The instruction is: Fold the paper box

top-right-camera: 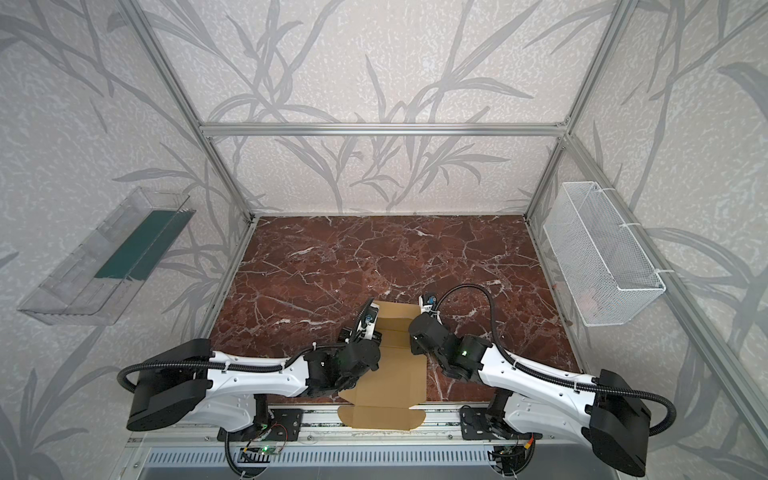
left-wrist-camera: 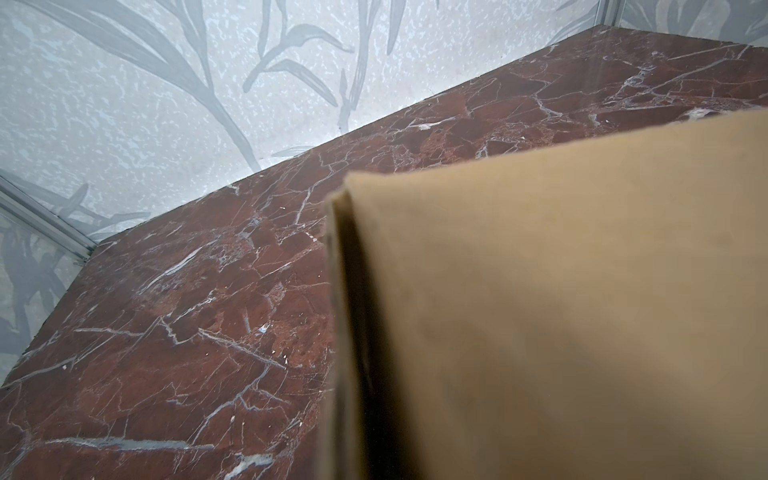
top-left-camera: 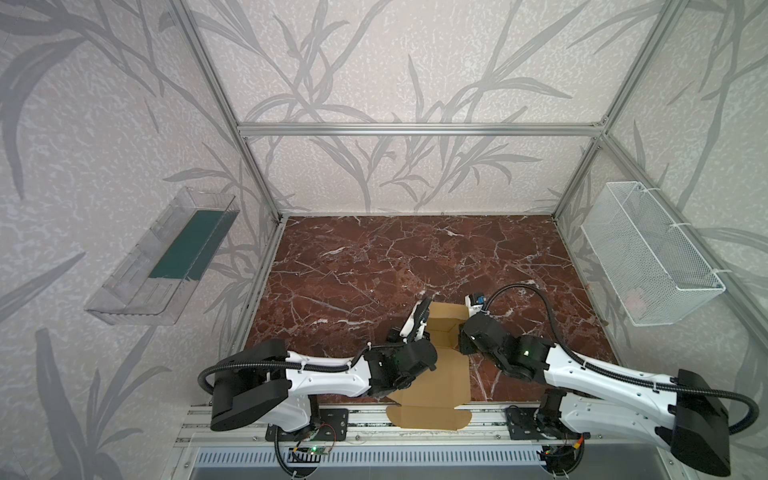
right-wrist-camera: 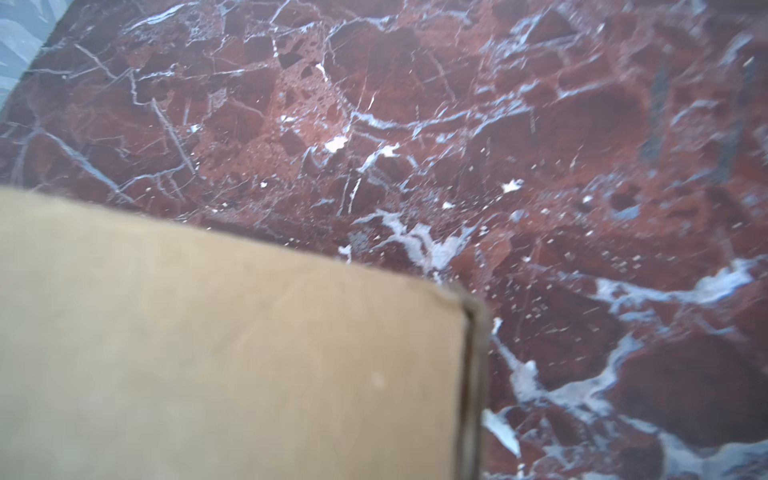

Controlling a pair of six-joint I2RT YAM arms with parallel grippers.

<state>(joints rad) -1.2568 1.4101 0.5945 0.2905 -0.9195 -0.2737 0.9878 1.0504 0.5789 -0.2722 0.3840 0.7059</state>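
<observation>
Plain paper box (left-wrist-camera: 540,311) crowds both wrist views; hidden left fingers closed, right fingers unclear.

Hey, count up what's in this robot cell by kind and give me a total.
Robot arms: 2
Cardboard box: 1
Clear plastic tray: 1
White wire basket: 1
Total: 5

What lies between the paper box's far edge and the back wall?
Nothing: only bare marble tabletop separates the paper box from the back wall, in both top views.
</observation>
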